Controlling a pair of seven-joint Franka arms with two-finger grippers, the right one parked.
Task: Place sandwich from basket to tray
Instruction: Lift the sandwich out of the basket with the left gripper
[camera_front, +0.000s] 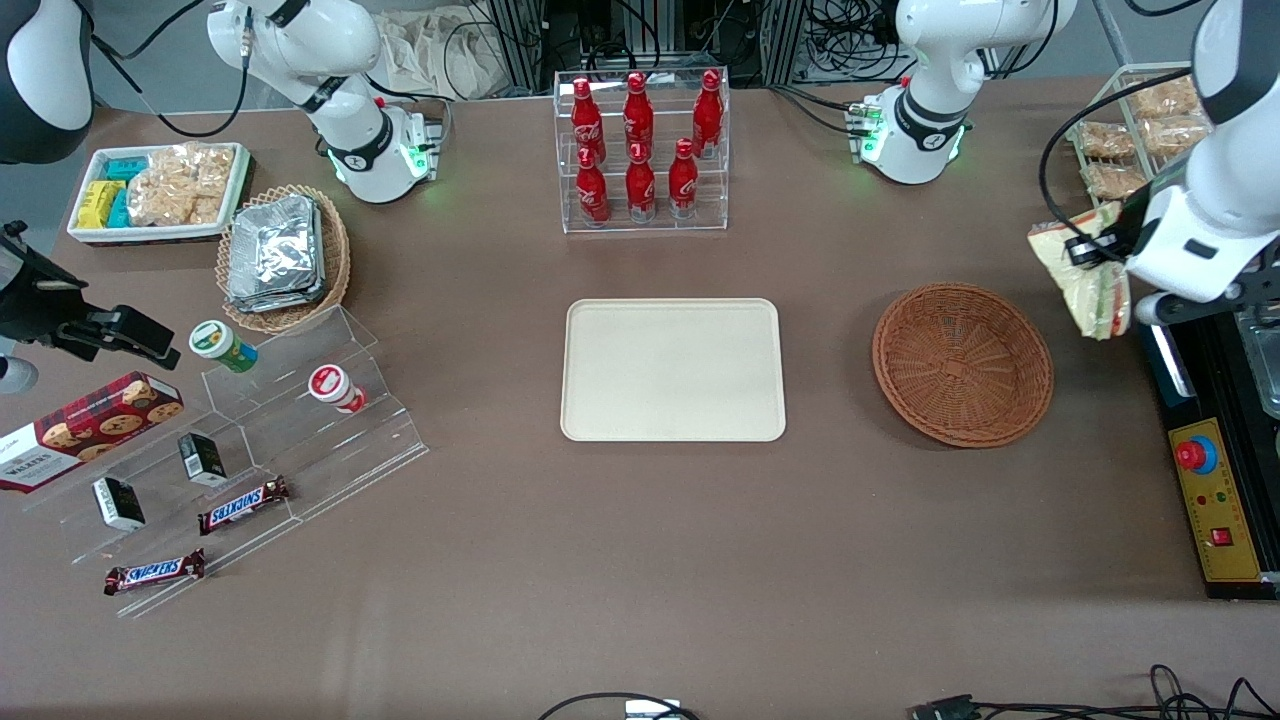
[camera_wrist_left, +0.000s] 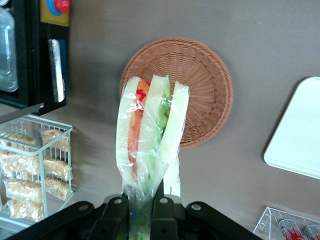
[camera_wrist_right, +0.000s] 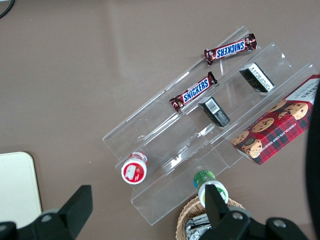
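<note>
Here the hand (camera_wrist_left: 142, 207) pinches the layered sandwich (camera_wrist_left: 150, 135) (plastic-wrapped, apparently) upright.

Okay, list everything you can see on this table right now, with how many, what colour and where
Plastic-wrapped triangular sandwich: one, white bread with green and orange filling, held in the air near the basket.
Round woven wicker basket: one, reddish-brown, empty, toward the working arm's end.
Rectangular plastic tray: one, cream-beige, mid-table.
Cola bottles: six, red, in a clear rack.
Foil packets: a silver stack, in a tan basket.
White dish of snack packets: one, toward the parked arm's end.
Snickers bars: two, brown, on clear acrylic steps.
Cookie box: one, red, beside the steps.
Left gripper: shut on the sandwich's wrapper.
</note>
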